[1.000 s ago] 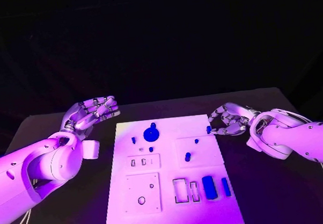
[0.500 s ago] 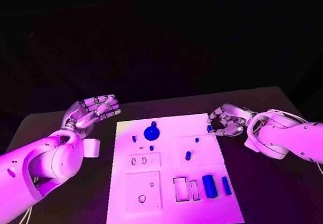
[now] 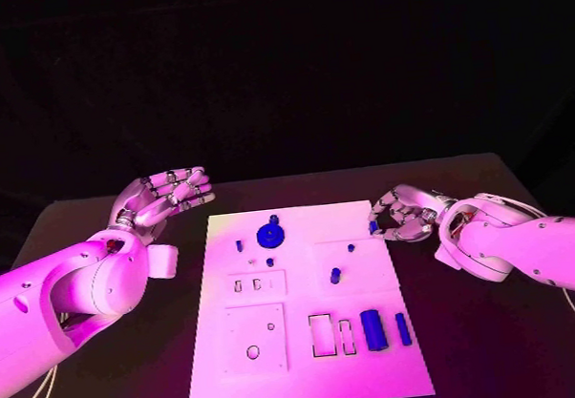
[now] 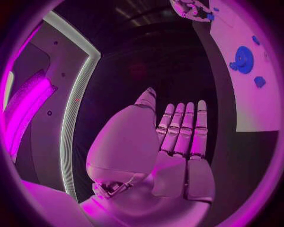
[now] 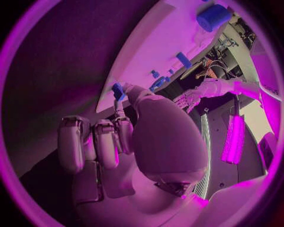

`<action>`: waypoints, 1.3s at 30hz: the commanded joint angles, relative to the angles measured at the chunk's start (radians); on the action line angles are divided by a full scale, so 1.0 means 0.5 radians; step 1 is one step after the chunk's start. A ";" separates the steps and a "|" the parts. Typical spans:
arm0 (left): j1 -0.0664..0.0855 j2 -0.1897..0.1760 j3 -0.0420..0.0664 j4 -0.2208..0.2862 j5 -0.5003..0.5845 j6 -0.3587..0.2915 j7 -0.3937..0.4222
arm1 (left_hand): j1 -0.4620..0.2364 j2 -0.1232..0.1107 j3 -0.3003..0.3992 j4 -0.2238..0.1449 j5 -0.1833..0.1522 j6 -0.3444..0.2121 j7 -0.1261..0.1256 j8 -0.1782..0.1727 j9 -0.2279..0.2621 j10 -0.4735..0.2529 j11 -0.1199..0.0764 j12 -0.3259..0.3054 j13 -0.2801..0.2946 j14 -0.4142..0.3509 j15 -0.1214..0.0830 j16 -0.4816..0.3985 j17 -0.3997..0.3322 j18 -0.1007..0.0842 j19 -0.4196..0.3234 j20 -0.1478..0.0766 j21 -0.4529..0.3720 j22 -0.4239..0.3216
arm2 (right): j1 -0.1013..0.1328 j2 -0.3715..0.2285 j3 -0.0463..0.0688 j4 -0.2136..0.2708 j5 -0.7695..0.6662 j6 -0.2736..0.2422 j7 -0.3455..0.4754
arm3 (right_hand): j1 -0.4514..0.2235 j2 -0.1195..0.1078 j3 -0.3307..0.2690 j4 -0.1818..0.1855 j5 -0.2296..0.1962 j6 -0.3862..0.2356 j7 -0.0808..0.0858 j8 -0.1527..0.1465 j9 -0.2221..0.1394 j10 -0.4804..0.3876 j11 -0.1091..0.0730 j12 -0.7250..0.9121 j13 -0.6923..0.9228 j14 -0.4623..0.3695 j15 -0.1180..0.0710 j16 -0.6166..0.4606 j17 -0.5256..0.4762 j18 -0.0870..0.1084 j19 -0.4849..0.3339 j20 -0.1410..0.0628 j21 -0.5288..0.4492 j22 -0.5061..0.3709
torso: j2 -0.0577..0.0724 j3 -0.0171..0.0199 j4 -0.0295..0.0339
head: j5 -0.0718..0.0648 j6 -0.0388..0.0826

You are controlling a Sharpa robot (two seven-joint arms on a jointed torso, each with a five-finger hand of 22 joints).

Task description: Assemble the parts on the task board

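Pinching a small blue part [image 5: 118, 90] between thumb and a fingertip, the right hand [image 3: 402, 213] hung just beside the task board [image 3: 307, 389], at that board's far corner on the hand's own side, its other fingers curled in. The part stood out past the fingertips, over the board's edge.

The left hand [image 3: 162, 197] was raised above the black bench [image 3: 114, 390], close to the board's far corner on its side, holding nothing, its fingers straight and lying close together with the thumb out to the side.

On the board, nearest the left hand, lay a round blue part [image 3: 271, 236] with a smaller blue piece [image 3: 239, 247] just beside it. Between the two hands and nearer the robot, a short blue peg [image 3: 335, 276] lay on a raised white square. Further toward the robot, well apart from both hands, a blue cylinder [image 3: 372, 329] and a slimmer blue bar [image 3: 402, 328] lay side by side next to two narrow rectangular slots.
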 commanded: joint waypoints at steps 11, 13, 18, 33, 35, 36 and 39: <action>0.002 -0.003 0.001 0.002 0.006 0.032 0.007 | 0.010 0.005 -0.012 0.001 -0.008 -0.010 0.126 -0.004 -0.002 -0.014 0.001 0.000 -0.001 -0.014 0.000 -0.009 -0.004 -0.008 -0.008 0.003 -0.009 0.002 | -0.005 0.018 0.000 -0.026 -0.046 0.046 -0.019 | 0.008 0.018 0.013 0.001 0.000 0.021 -0.002 0.013 0.003 0.007 -0.003 0.010 0.198 0.192 -0.015 0.006 0.439 -0.012 0.022 -0.005 0.012 0.297 | 0.001 -0.0001 0.001 | 0.000 0.000; 0.002 -0.005 0.001 0.002 0.006 0.032 0.007 | 0.010 0.005 -0.012 0.001 -0.008 -0.010 0.126 -0.004 -0.002 -0.014 0.001 0.000 -0.001 -0.014 0.000 -0.009 -0.004 -0.008 -0.008 0.003 -0.009 0.002 | -0.005 0.020 0.000 -0.030 -0.047 0.046 -0.019 | 0.008 0.021 0.018 0.001 0.001 0.023 -0.002 0.014 0.003 0.008 -0.004 0.011 0.199 0.192 -0.016 0.006 0.438 -0.013 0.024 -0.005 0.015 0.300 | 0.001 0.0002 0.000 | 0.001 0.000; 0.002 -0.006 0.001 0.003 0.006 0.032 0.007 | 0.010 0.005 -0.012 0.001 -0.008 -0.010 0.126 -0.004 -0.002 -0.014 0.001 0.000 -0.001 -0.014 0.000 -0.009 -0.004 -0.008 -0.008 0.003 -0.009 0.002 | -0.005 0.025 0.000 -0.033 -0.047 0.037 -0.015 | 0.002 0.036 0.039 0.002 0.000 0.038 -0.007 0.023 0.004 0.014 -0.008 0.014 0.205 0.193 -0.019 0.007 0.443 -0.014 0.027 -0.009 0.018 0.304 | 0.001 0.0014 0.000 | 0.001 0.001; 0.002 -0.009 0.001 0.004 0.006 0.034 0.005 | 0.010 0.005 -0.013 0.002 -0.008 -0.010 0.127 -0.004 -0.003 -0.014 0.001 0.000 -0.001 -0.015 0.001 -0.011 -0.005 -0.008 -0.008 0.003 -0.009 0.002 | -0.005 0.032 0.000 -0.016 -0.031 -0.034 0.019 | -0.022 0.090 0.155 -0.012 0.000 0.111 -0.045 0.086 0.022 0.043 -0.041 0.034 0.233 0.196 -0.048 0.010 0.453 -0.023 0.051 -0.034 0.045 0.333 | 0.000 0.0018 0.000 | -0.003 -0.001; 0.002 -0.009 0.001 0.004 0.006 0.034 0.004 | 0.010 0.005 -0.013 0.002 -0.008 -0.010 0.127 -0.004 -0.003 -0.014 0.001 0.000 -0.001 -0.015 0.001 -0.011 -0.005 -0.008 -0.008 0.003 -0.009 0.002 | -0.005 0.033 0.000 -0.013 -0.031 -0.052 0.011 | -0.025 0.089 0.157 -0.012 -0.001 0.114 -0.047 0.089 0.023 0.045 -0.042 0.035 0.235 0.196 -0.049 0.011 0.454 -0.024 0.053 -0.035 0.048 0.335 | 0.000 0.0013 0.000 | -0.002 -0.001; 0.002 -0.010 0.001 0.005 0.006 0.034 0.004 | 0.010 0.005 -0.013 0.002 -0.008 -0.010 0.127 -0.004 -0.003 -0.014 0.001 0.000 -0.001 -0.015 0.001 -0.011 -0.005 -0.008 -0.008 0.003 -0.009 0.002 | -0.005 0.033 0.000 -0.011 -0.033 -0.072 -0.001 | -0.031 0.087 0.161 -0.013 -0.001 0.117 -0.049 0.093 0.025 0.047 -0.045 0.036 0.236 0.196 -0.051 0.011 0.455 -0.024 0.054 -0.037 0.049 0.337 | 0.001 0.0007 0.001 | -0.001 -0.001; 0.002 -0.011 0.001 0.005 0.006 0.034 0.004 | 0.010 0.005 -0.014 0.002 -0.008 -0.011 0.128 -0.004 -0.003 -0.015 0.002 0.000 -0.001 -0.015 0.001 -0.012 -0.005 -0.008 -0.007 0.003 -0.009 0.002 | -0.005 0.031 0.001 0.000 -0.036 -0.110 -0.028 | -0.035 0.086 0.163 -0.012 -0.002 0.119 -0.050 0.096 0.026 0.048 -0.046 0.036 0.237 0.196 -0.052 0.011 0.455 -0.024 0.054 -0.038 0.048 0.336 | 0.000 0.0007 0.000 | 0.000 0.001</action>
